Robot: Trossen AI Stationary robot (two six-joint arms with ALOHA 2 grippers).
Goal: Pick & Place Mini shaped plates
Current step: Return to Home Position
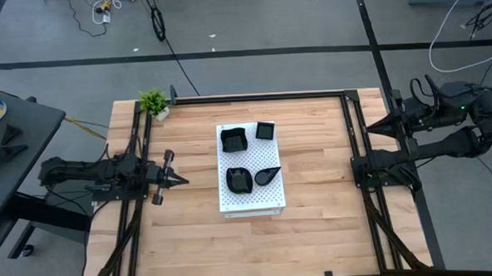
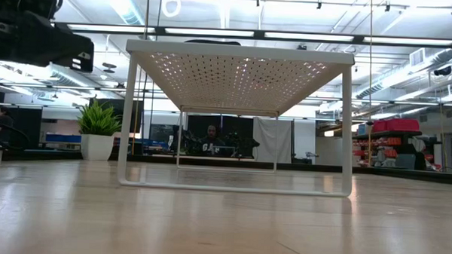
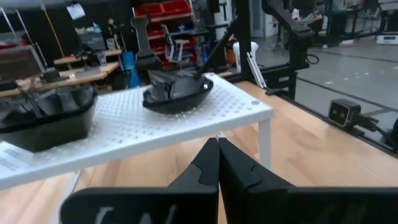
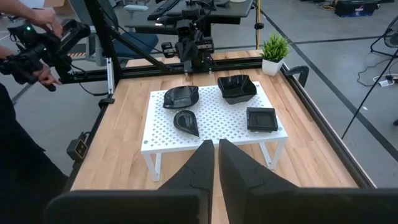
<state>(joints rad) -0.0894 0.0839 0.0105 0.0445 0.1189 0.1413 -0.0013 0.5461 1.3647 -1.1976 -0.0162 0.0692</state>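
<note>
Several small glossy black plates rest on a white perforated board (image 1: 250, 203) that stands on thin legs at the table's middle: a wavy-edged one (image 1: 233, 139), a square one (image 1: 265, 130), a rounded one (image 1: 239, 178) and a teardrop one (image 1: 267, 175). My left gripper (image 1: 184, 180) is shut and empty, low over the table to the left of the board, pointing level toward it; its wrist view shows the rounded plate on the board ahead. My right gripper (image 1: 370, 129) is shut and empty, held high at the table's right edge, looking down on the plates (image 4: 186, 121).
A small green potted plant (image 1: 154, 102) stands at the far left corner. Dark frame rails (image 1: 359, 158) run along the table's left and right sides. A person (image 4: 37, 46) stands beyond the near edge. Bare wood lies around the board.
</note>
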